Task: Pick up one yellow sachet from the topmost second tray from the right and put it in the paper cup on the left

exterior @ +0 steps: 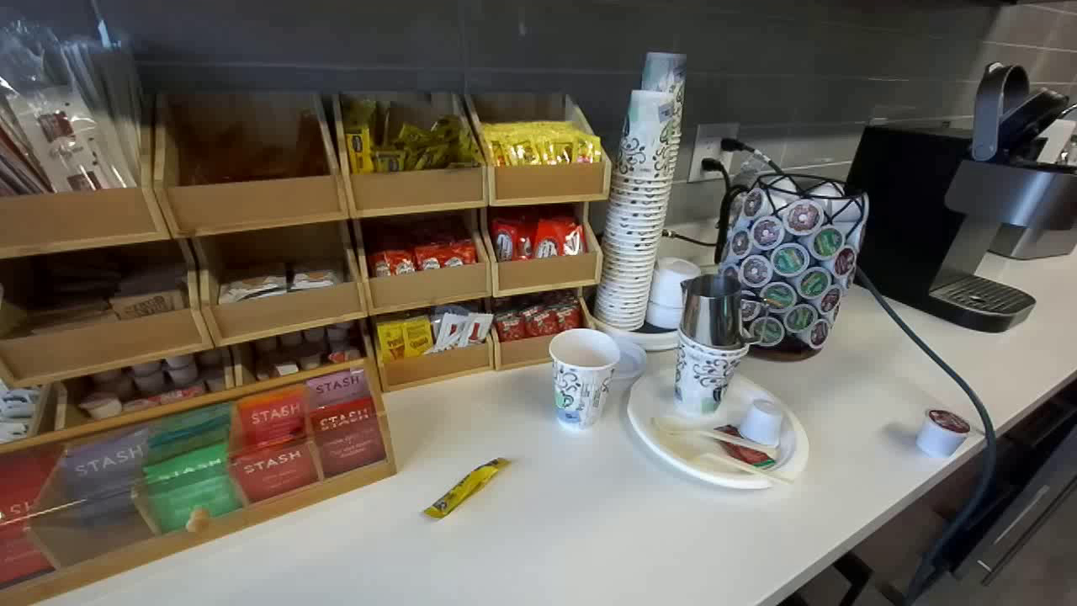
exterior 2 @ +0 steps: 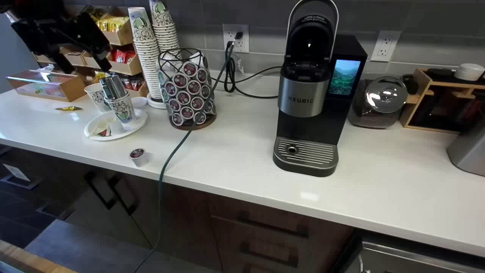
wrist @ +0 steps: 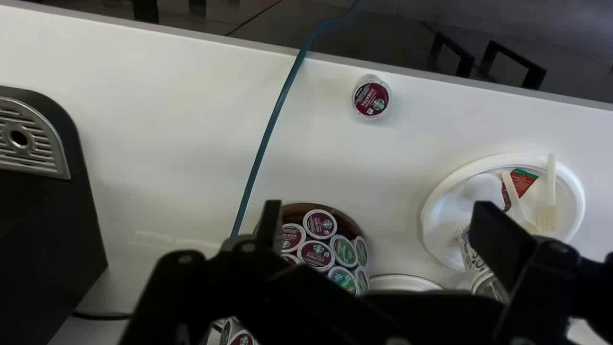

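Note:
A slim yellow sachet [exterior: 465,488] lies on the white counter in front of the bins; it also shows in an exterior view [exterior 2: 68,108]. The wooden tray [exterior: 418,194], top row and second from the right, holds several olive-yellow sachets [exterior: 412,150]. The white paper cup [exterior: 582,379] stands upright between the bins and the plate; it is partly hidden in an exterior view [exterior 2: 97,98]. My gripper [exterior 2: 86,67] is high above the counter near the cups. In the wrist view, the gripper [wrist: 378,209] is open, with nothing between its fingers. Sachet and tray are out of that view.
A white plate [exterior: 652,454] holds a cup [exterior: 705,379] with a steel pitcher [exterior: 713,310], a pod and cutlery. Tall cup stacks [exterior: 635,227], a pod basket [exterior: 787,269] and a coffee maker [exterior 2: 307,98] stand behind. A cord [wrist: 268,134] crosses the counter near a loose pod [wrist: 372,99].

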